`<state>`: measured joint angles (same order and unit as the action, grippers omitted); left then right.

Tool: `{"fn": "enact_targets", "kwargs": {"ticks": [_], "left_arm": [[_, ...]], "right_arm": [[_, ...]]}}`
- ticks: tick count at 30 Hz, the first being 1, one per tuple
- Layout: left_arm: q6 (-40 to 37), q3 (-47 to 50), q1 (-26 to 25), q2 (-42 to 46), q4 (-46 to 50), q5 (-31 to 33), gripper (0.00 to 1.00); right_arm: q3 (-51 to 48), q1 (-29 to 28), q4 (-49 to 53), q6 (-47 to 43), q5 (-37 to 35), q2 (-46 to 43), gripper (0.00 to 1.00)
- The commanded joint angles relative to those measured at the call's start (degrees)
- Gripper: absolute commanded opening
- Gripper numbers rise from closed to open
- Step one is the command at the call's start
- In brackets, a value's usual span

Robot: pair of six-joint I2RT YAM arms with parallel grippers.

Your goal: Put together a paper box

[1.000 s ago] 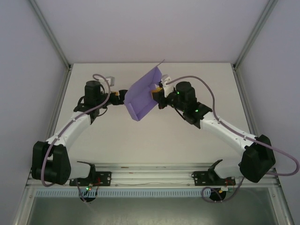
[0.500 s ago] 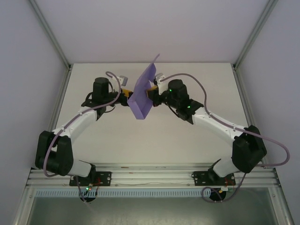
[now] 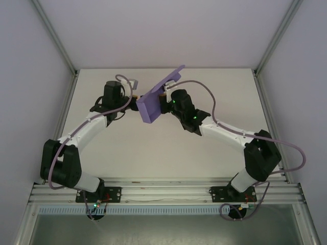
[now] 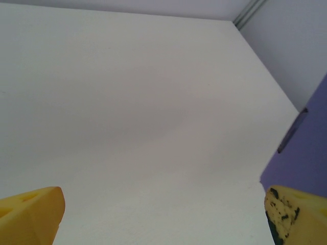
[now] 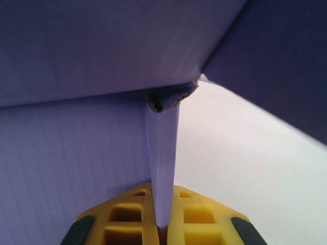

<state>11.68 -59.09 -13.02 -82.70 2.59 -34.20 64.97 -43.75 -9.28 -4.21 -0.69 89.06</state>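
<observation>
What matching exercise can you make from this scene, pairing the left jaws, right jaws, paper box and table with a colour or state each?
Things:
1. left jaws
2. right jaws
3. paper box
4. table

Descriptions:
A. white
B. purple
C. spread wide apart
D. closed on a thin card panel

Pairs: 1-C, 2-D, 3-B, 4-A
</observation>
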Motion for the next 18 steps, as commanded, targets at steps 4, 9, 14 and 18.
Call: {"fn": "enact_targets", "kwargs": {"ticks": [4,9,14,18], "left_arm": [[7.42,3.64,6.75,1.83,7.20,17.65,1.00],[7.77,7.71,10.12,4.57,7.15,20.84,1.00],[6.51,8.12,10.12,6.72,9.19,22.51,1.00],[5.52,9.69,10.12,8.20,8.54,21.15,1.00]], "right_arm": [[-2.82,1.37,15.69,10.28,-9.01,-7.23,0.06],[-2.84,1.85,27.26,19.49,-14.04,-5.39,0.05],[0.02,1.80,35.12,27.32,-13.96,2.51,0.05],[0.74,1.43,36.42,31.00,-9.93,7.98,0.05]]}}
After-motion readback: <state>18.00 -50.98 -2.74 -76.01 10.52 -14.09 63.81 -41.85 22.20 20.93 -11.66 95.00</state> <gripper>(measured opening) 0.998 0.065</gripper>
